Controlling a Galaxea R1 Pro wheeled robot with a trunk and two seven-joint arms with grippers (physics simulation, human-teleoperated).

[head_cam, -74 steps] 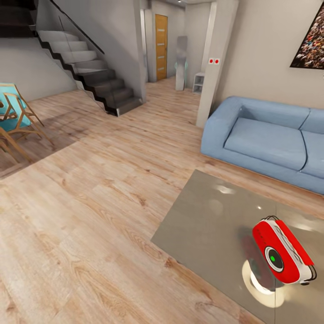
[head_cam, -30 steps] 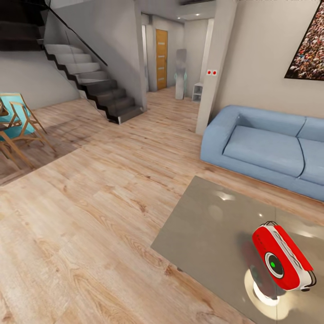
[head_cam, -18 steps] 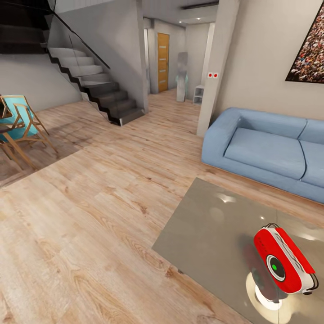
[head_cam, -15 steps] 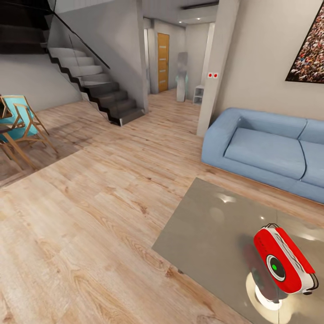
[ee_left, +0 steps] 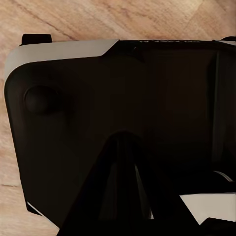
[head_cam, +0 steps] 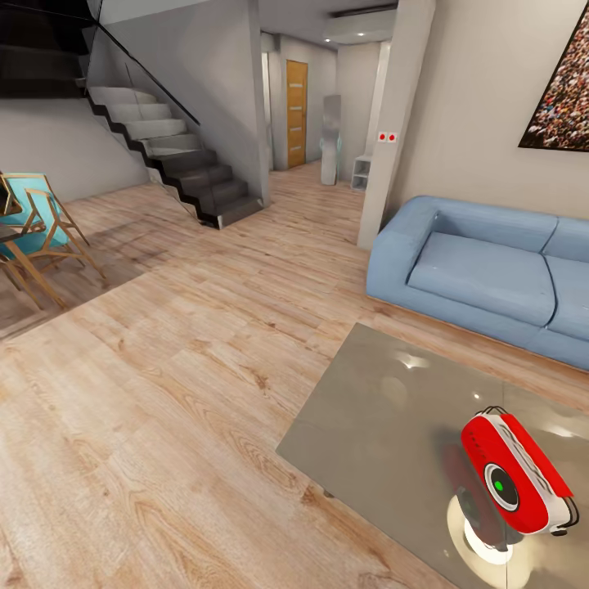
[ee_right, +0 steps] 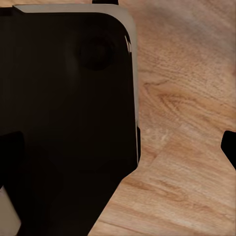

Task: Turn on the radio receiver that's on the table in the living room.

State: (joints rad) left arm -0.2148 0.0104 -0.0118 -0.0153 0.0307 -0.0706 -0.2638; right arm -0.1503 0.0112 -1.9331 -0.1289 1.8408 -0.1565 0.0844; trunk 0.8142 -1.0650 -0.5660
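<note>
The radio receiver (head_cam: 514,483), a rounded bright-red box with a white band and a thin wire handle, stands tilted on the table (head_cam: 384,409) at the head view's lower right. A small green light glows in the middle of its round dark dial. The glossy grey top mirrors the radio and a bright spot under it. In the left wrist view a dark robot body panel (ee_left: 98,123) with a pale edge hangs over plank floor; in the right wrist view a similar panel (ee_right: 64,123) covers the floor. The left gripper's fingers are closed together, the right gripper's wide apart at the picture's edges.
A light-blue sofa (head_cam: 483,274) stands behind the table under a crowd photograph (head_cam: 564,90). A pale pillar (head_cam: 393,123) rises beside the sofa's end. Dark stairs (head_cam: 176,164) climb at the back left, with a wooden folding chair (head_cam: 37,229) at the far left. Wood floor (head_cam: 164,393) stretches between.
The head camera has tilted up a little since the earliest frame, then held nearly still. The radio stays in the same place on the table.
</note>
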